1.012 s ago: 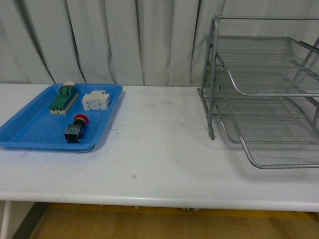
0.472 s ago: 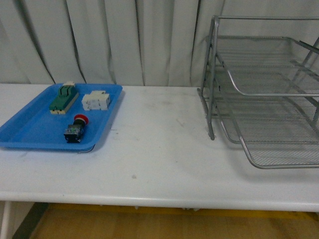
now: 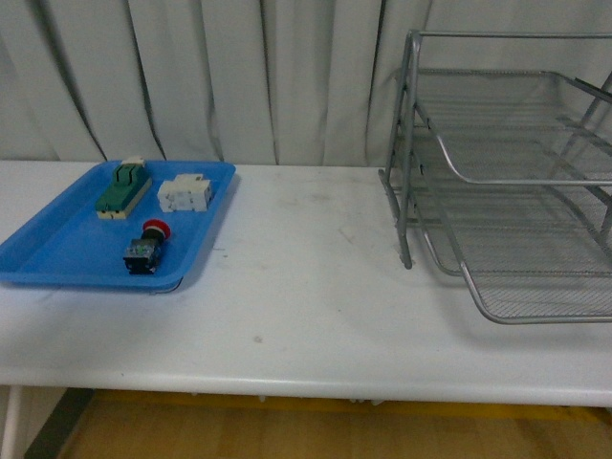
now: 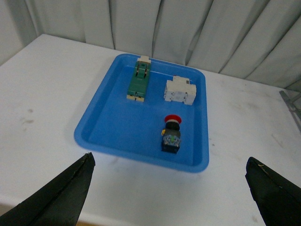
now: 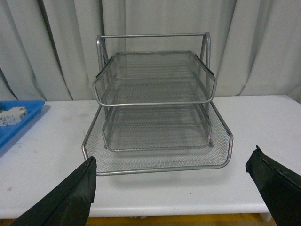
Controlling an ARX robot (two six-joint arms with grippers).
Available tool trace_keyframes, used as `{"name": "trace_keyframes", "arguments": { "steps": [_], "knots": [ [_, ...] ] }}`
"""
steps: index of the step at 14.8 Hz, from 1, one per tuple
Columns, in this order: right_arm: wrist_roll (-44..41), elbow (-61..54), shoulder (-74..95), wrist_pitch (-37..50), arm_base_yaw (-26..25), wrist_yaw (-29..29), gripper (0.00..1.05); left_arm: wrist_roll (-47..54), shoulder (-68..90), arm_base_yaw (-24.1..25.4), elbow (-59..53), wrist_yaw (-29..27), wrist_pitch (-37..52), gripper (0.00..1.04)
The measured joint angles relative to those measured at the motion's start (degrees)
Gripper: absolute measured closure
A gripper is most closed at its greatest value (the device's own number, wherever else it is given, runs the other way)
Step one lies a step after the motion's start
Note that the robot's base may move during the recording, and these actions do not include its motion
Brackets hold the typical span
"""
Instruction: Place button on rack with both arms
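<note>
The button [image 3: 144,246], red cap on a black-and-blue body, lies in the blue tray [image 3: 57,251] at the table's left; the left wrist view shows the button [image 4: 171,134] lying on its side, cap pointing away. The silver wire rack [image 3: 507,182] stands at the right, and the right wrist view faces the rack [image 5: 155,106] with its two mesh shelves. My left gripper [image 4: 171,188] hangs open above the table short of the tray, nothing between its fingers. My right gripper [image 5: 174,188] is open in front of the rack. Neither arm appears in the front view.
In the tray also lie a green-topped block [image 3: 122,188] and a white blocky component [image 3: 185,194]. Bare white table [image 3: 306,277] spreads between tray and rack. Grey curtains hang behind. The table's front edge is close.
</note>
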Motion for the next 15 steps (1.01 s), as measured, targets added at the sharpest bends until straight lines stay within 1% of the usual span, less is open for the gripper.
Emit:
{"name": "trace_keyframes", "arguments": {
  "steps": [1, 2, 4, 6, 8, 10, 15],
  "knots": [
    [0.0, 0.0, 0.0, 0.0, 0.0, 0.0, 0.06, 0.5, 11.3, -1.0, 6.7, -0.3, 2.4, 0.07],
    [0.0, 0.0, 0.0, 0.0, 0.0, 0.0, 0.06, 1.9, 21.5, -2.4, 13.7, -1.0, 2.1, 0.07],
    [0.0, 0.0, 0.0, 0.0, 0.0, 0.0, 0.06, 4.4, 37.8, -4.6, 25.9, -2.3, -2.3, 0.07],
    [0.0, 0.0, 0.0, 0.0, 0.0, 0.0, 0.06, 5.7, 49.1, -5.8, 35.5, -2.6, -7.1, 0.07],
    [0.0, 0.0, 0.0, 0.0, 0.0, 0.0, 0.06, 6.6, 55.9, -5.7, 43.6, -3.9, -10.6, 0.07],
    [0.0, 0.0, 0.0, 0.0, 0.0, 0.0, 0.06, 7.2, 57.9, -5.5, 46.0, -4.7, -11.6, 0.07],
    [0.0, 0.0, 0.0, 0.0, 0.0, 0.0, 0.06, 7.7, 66.2, -4.7, 53.5, -5.9, -18.3, 0.07]
  ]
}}
